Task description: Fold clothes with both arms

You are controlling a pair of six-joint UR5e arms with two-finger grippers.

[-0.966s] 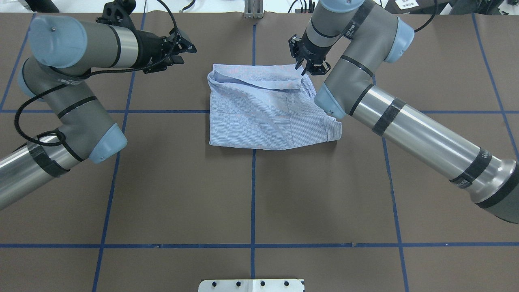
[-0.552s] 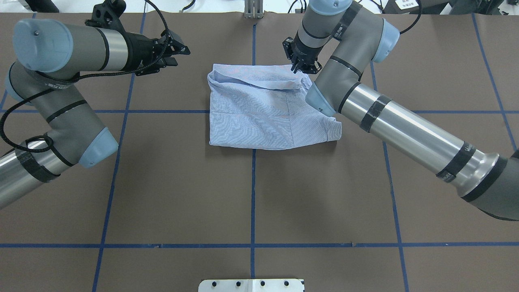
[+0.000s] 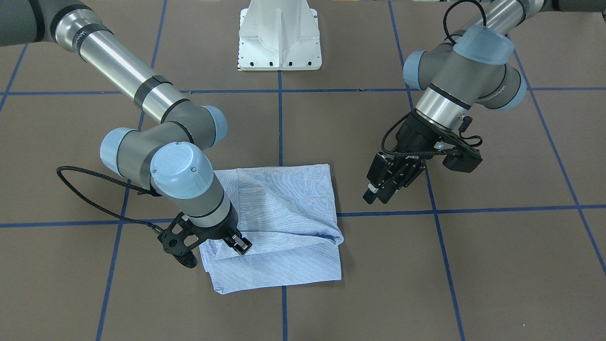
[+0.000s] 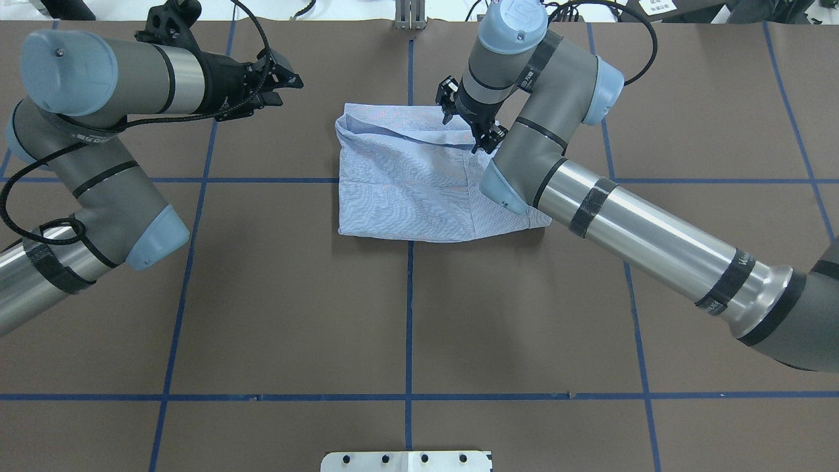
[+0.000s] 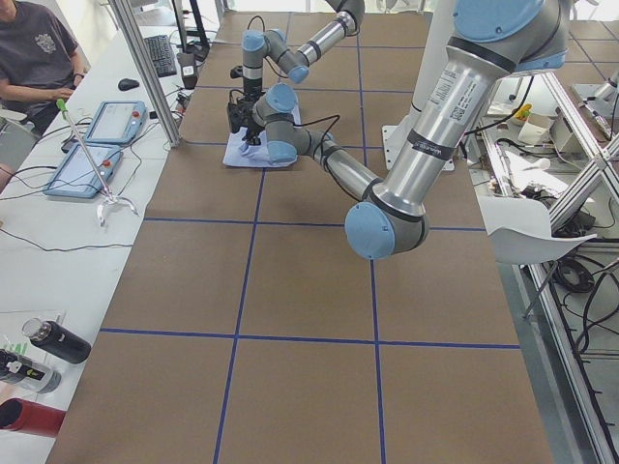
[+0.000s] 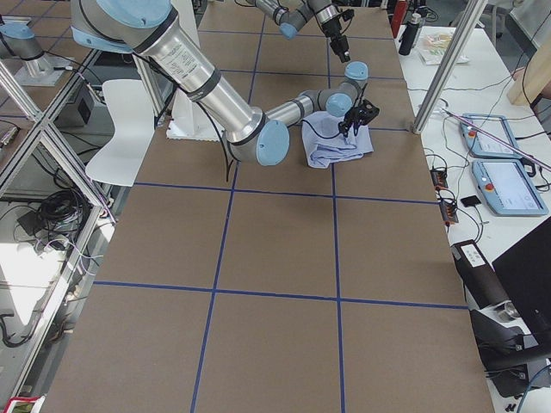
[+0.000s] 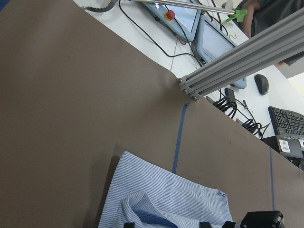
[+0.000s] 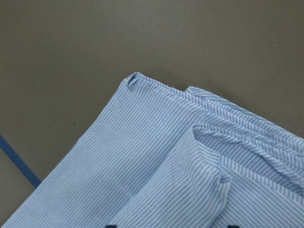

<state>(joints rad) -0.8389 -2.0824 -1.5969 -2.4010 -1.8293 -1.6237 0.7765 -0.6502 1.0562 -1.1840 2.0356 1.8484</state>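
The striped light blue shirt [image 4: 406,190] lies folded into a rough rectangle at the far middle of the table [image 4: 406,314]. My right gripper [image 4: 468,124] hangs open just over the shirt's far right edge, by the turned-over fold. The right wrist view looks down on a folded corner of the shirt [image 8: 142,166], with both fingertips wide apart at the bottom edge. From the front, the right gripper [image 3: 234,244] is low over the shirt [image 3: 284,208]. My left gripper [image 4: 285,88] is open and holds nothing. It hovers left of the shirt, apart from it, and shows as [image 3: 378,195] from the front.
The white pedestal base [image 3: 279,38] stands at the robot's side of the table. Blue tape lines [image 4: 408,393] cross the brown top. An aluminium post [image 7: 237,61] rises at the far edge. Beyond it is a side bench with tablets [image 5: 102,145], where a person [image 5: 34,48] sits.
The right arm has swung left and toward the robot, carrying its gripper from the shirt's far right corner to over the fold. The left gripper drifted slightly left and stays open.
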